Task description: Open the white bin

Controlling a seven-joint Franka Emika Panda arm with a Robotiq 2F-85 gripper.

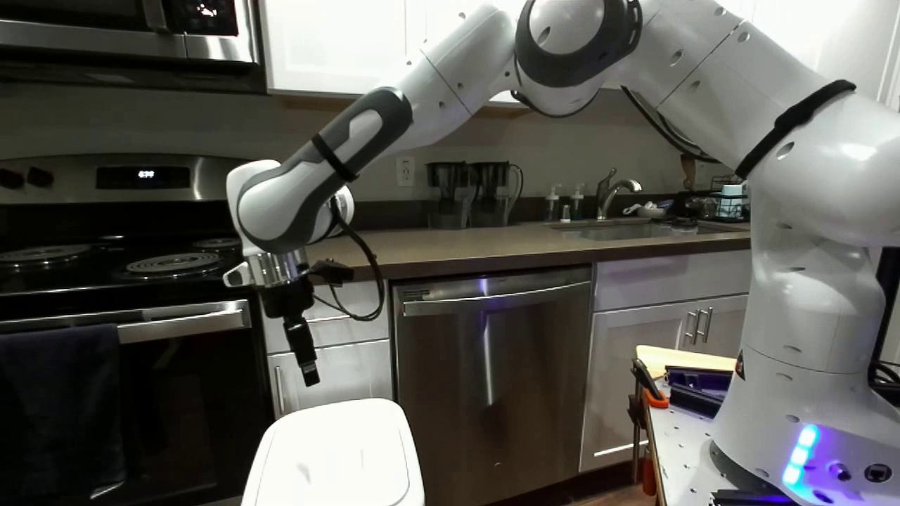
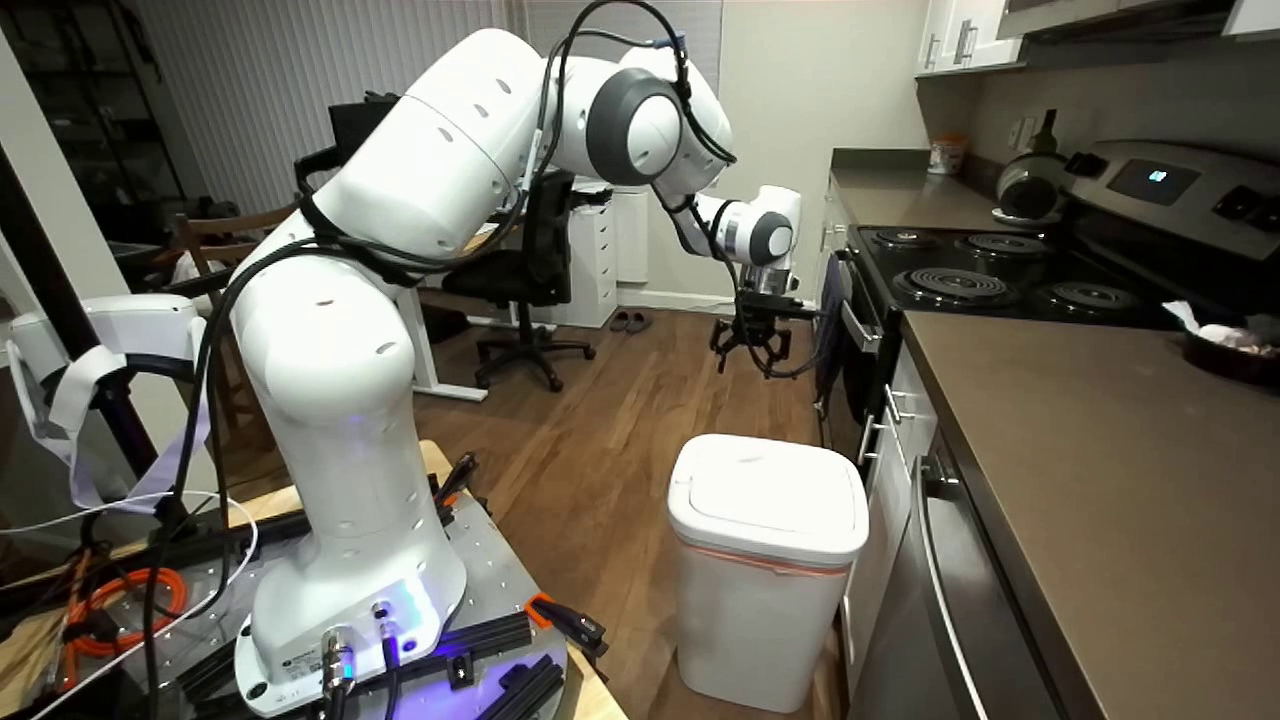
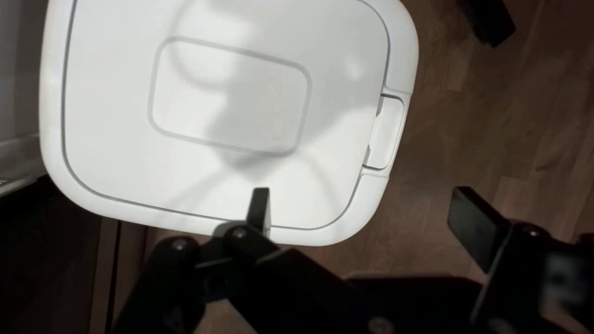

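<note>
The white bin (image 2: 765, 610) stands on the wooden floor in front of the cabinets, its lid (image 2: 765, 500) shut. In an exterior view only its top (image 1: 337, 457) shows. In the wrist view the lid (image 3: 227, 185) fills the upper left, with a small tab (image 3: 386, 132) at its right edge. My gripper (image 3: 361, 197) is open and empty, pointing down. In the wrist view its left finger overlaps the lid's near edge, and its right finger is over the floor. In both exterior views the gripper (image 1: 310, 376) (image 2: 750, 358) hangs above lid height, apart from the bin.
The steel dishwasher (image 1: 492, 393), drawers (image 1: 337, 372) and the stove (image 2: 960, 285) with a hanging dark towel (image 1: 63, 407) line the kitchen side. The counter (image 2: 1090, 450) edge runs beside the bin. The robot base stands on a metal-topped work table (image 2: 500, 570) with tools.
</note>
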